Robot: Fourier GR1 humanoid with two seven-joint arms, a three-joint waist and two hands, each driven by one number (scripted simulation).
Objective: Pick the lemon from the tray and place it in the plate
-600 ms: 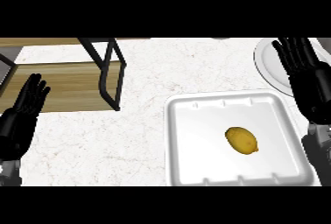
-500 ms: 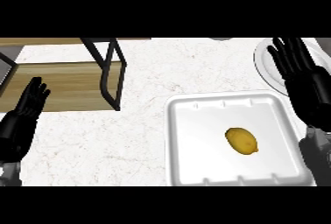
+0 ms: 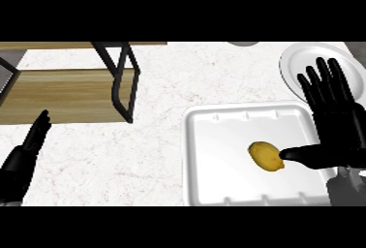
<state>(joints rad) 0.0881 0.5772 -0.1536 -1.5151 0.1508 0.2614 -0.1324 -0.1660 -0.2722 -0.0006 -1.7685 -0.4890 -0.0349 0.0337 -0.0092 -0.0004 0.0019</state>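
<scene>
Head view, looking steeply down on a pale marbled bench [image 3: 178, 87]: a white tray [image 3: 214, 169] with raised walls sits at the lower right, and the lemon [image 3: 265, 156] lies inside it, right of the tray's middle, resting on the tray floor. The right hand [image 3: 336, 121] comes in from the lower right and spreads over the tray's right side, its fingers straight and fanned apart, pointing toward the top of the view. Its thumb [image 3: 300, 154] reaches leftward and its tip meets the right edge of the lemon; the fingers are not curled around the fruit, so the hand is wide and holds nothing. The fingertips overlap a white plate [image 3: 297, 60], which stands at the upper right beyond the tray's far corner, partly cut off by the right edge of the view. The left hand [image 3: 22, 160] shows at the lower left edge, well apart from the tray, resting with straight fingers pointing up. At the upper left a wooden surface [image 3: 57, 94] with a black metal frame [image 3: 121, 77] borders the bench.
</scene>
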